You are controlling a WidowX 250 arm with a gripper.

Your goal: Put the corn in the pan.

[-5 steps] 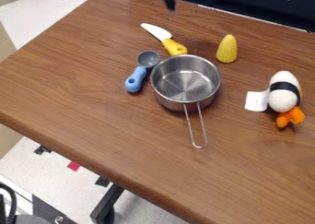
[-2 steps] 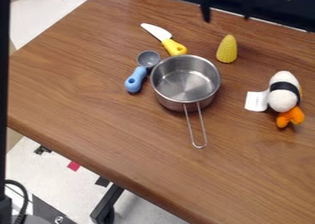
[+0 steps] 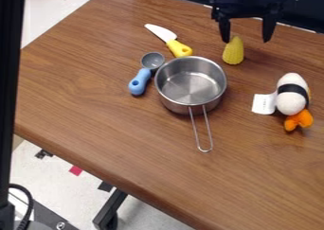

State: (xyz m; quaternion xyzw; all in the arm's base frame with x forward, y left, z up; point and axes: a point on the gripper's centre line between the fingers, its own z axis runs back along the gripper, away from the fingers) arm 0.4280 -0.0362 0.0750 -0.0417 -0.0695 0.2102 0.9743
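The placement is incomplete. The corn is on the table, outside the pan, near the pan's rim on the side towards the upper right of the camera view. Its narrow end points towards the top edge of the view.

The gripper hangs at the corn's narrow end, fingers spread apart, with nothing held between them. In the view, one fingertip appears beside the corn's tip and the other is out to the right; whether either makes contact cannot be told.

Status: the gripper is positioned near the corn and opened; no grasp is established. Remaining operations, as judged: centre the fingers over the corn, lower, close, lift above the pan rim, transfer, lower and release.

The pan's interior is bare, so the receiving area appears ready. The knife and the measuring spoon lie on the pan's opposite side and should not obstruct the transfer.
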